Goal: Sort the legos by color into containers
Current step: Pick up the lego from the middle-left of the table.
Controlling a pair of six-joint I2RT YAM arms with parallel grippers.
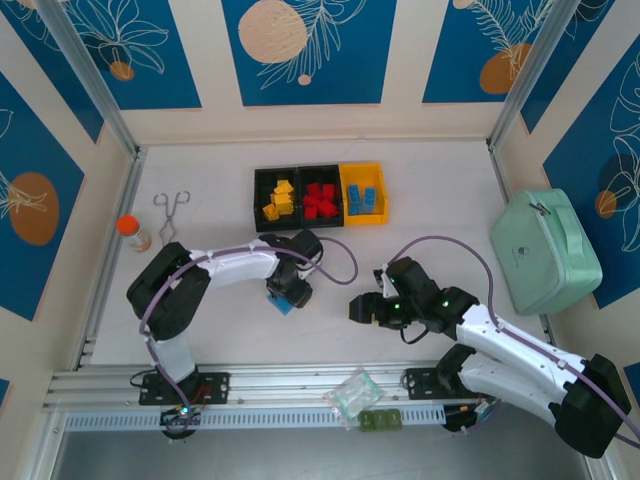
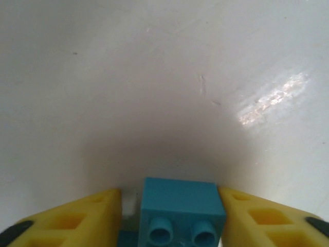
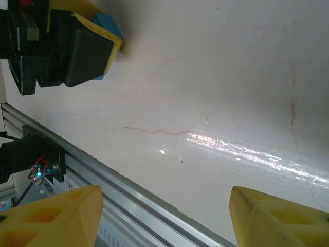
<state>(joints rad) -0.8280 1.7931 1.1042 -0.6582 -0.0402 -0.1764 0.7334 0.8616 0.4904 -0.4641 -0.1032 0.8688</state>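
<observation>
Blue lego [image 2: 182, 206] lies between the fingers of my left gripper [image 2: 169, 218], one pad touching, the other a sliver off; whether it's clamped I cannot tell. My right gripper [image 3: 164, 216] gapes empty nearby. Beyond, the containers [image 1: 300, 170] hold sorted legos [image 1: 321, 200].

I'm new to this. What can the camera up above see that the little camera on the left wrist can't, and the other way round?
From above: the three bins holding sorted bricks, the mint-green case, the tongs and the open right gripper. From the left wrist: the blue brick close up, studs facing the camera, between two yellow pads. Both share the left gripper around that brick on the white table.
</observation>
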